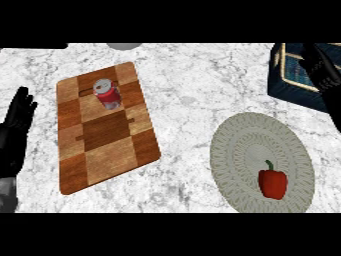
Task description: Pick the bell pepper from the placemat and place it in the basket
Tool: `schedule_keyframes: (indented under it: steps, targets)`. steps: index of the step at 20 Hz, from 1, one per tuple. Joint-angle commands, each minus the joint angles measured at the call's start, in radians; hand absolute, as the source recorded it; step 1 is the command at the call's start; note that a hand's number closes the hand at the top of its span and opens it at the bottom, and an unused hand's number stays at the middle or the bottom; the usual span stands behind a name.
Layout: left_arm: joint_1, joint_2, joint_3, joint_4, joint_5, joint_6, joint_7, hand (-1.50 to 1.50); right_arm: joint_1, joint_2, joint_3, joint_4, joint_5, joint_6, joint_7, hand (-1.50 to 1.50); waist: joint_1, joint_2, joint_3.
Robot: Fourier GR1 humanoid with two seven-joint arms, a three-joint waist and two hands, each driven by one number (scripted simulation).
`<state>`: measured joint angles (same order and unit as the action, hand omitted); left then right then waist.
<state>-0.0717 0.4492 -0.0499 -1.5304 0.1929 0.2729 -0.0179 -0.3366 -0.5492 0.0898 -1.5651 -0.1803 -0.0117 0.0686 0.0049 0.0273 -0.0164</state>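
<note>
A red bell pepper (272,182) with a green stem lies on a round, pale woven placemat (239,150) at the lower right. The dark blue basket (287,87) with a gold inner rim sits at the upper right corner. My right hand (328,75) is stretched over the basket's near side, fingers straight, holding nothing, well above the pepper. At the left edge, my left hand (14,117) rests open with its fingers pointing up.
A checkered wooden cutting board (110,145) lies left of centre on the marble counter, with a red soda can (108,95) standing near its far end. A pale round object (123,46) shows at the top edge.
</note>
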Motion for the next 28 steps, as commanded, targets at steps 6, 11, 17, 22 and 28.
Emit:
schedule_keyframes:
  steps: [6,11,17,22,28]
  targets:
    - [0.139,-0.114,-0.129,0.197,0.047,-0.079,0.166,0.00,-0.014,0.196,-0.045,-0.008,-0.239,0.075,-0.115,1.50,0.000,-0.016,0.019]
    - [0.160,-0.096,-0.141,0.178,0.059,-0.117,0.221,0.00,0.130,0.304,0.329,-0.115,0.118,0.007,-0.185,-1.50,-0.003,-0.030,0.016]
    - [0.157,-0.091,-0.122,0.188,0.060,-0.114,0.231,0.00,0.112,0.201,0.366,-0.149,0.424,-0.172,0.071,-1.50,-0.023,-0.035,0.012]
    - [0.210,-0.094,-0.124,0.188,0.046,-0.099,0.217,0.00,0.017,-0.044,0.298,-0.259,0.598,-0.070,0.321,-1.50,-0.044,-0.046,0.007]
    - [0.213,-0.069,-0.116,0.120,0.059,-0.120,0.253,0.00,-0.077,-0.270,0.203,-0.483,0.471,0.259,0.578,-1.50,-0.042,-0.048,0.011]
